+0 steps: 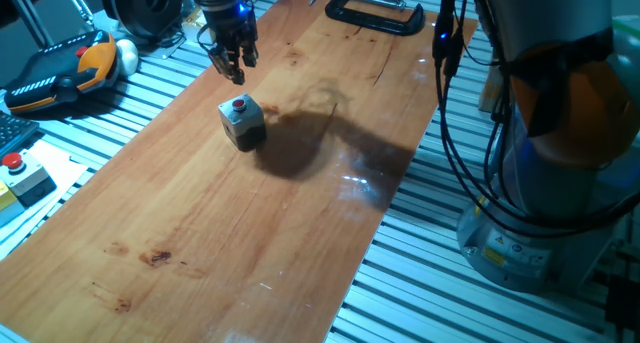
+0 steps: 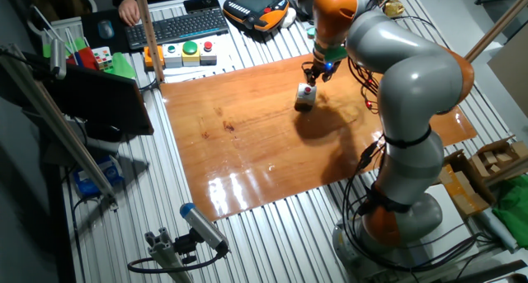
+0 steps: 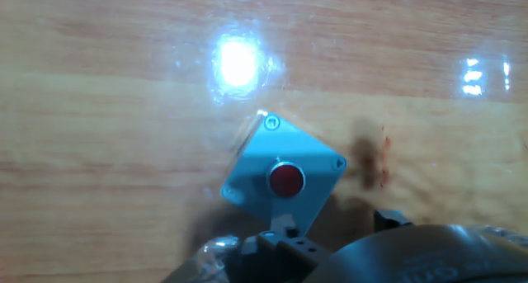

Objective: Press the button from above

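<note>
Step in hand: approach from above, press not yet made; gripper poised over the far-left part of the board, above and slightly beyond the button.
Button position: on the wooden board, far-left quarter in one fixed view; near the board's far edge in the other fixed view, directly under the hand.
Jaw state: at least part open, cannot tell how far; nothing held between the fingertips.
Alignment advice: centre the fingertips over the red cap before descending; in the hand view the cap sits just above the finger hardware at the bottom edge, so probably a small lateral correction left to make.
Descent advice: straight down, slow, vertical; off-centre contact likely to land on the housing rim or tip the small box.
Risk: housing unfixed as far as visible; sideways push likely to slide it across the smooth board.
Button cap: small, round, red, slightly domed, metallic ring around it.
Housing: light-grey cube box, screws at top corners, turned diamond-wise in the hand view.
Board surface: varnished wood, glossy, lamp reflections, dark knots.
Table beneath: ribbed aluminium profile.
</note>
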Tool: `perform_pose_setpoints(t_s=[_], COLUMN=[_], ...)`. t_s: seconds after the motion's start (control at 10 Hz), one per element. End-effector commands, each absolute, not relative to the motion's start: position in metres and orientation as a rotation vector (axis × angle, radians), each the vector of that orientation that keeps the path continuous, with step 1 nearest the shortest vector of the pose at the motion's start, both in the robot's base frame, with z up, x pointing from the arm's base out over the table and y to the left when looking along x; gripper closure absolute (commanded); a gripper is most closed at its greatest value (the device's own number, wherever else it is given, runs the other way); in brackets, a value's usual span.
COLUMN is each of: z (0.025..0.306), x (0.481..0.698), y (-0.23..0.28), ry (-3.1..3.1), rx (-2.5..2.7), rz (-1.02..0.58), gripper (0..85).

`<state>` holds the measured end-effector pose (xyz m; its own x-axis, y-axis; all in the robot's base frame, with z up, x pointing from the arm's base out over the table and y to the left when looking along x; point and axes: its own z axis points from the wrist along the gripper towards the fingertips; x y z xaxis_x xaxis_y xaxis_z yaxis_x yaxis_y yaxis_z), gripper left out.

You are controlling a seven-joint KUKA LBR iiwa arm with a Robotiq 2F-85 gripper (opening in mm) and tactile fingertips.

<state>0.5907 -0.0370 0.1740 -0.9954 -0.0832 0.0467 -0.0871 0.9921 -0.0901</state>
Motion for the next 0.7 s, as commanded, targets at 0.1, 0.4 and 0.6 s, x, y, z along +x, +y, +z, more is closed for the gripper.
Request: perform_pose_setpoints(t_s=[0.1, 0.4, 0.6], z=[0.162, 0.142, 0.137], x=[0.596, 0.598, 0.6], y=[-0.041, -0.055, -0.055], ry=[-3.091, -3.105, -3.111], rx=[0.145, 0.171, 0.159], rz=[0.144, 0.117, 0.111], gripper=[26.7, 25.0, 22.3])
